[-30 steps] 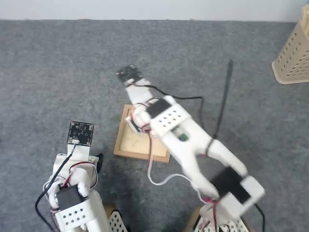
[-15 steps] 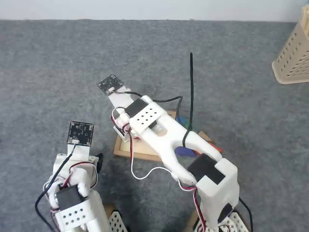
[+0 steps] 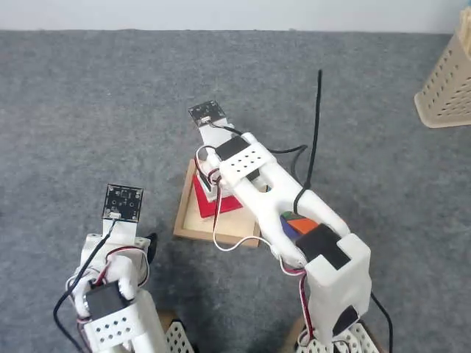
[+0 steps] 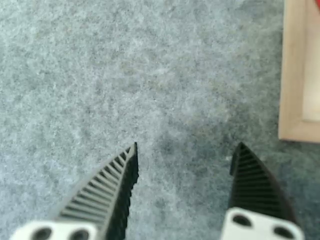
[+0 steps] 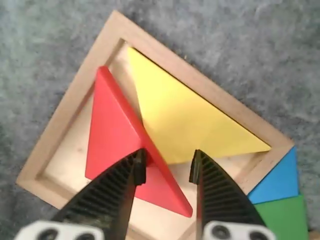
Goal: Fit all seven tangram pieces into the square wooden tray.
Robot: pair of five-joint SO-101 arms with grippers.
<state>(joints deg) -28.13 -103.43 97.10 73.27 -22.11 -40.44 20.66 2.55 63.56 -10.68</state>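
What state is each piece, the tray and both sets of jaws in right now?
Wooden tray: partly filled, two pieces inside.
Yellow triangle: flat in the tray, long side against the rim.
Red triangle: in the tray beside the yellow one; cannot tell if fully seated.
Blue piece: outside the tray, by its corner.
Green piece: outside, next to the blue piece.
Right jaws: open, over the red triangle's edge.
Left jaws: open, over bare carpet.
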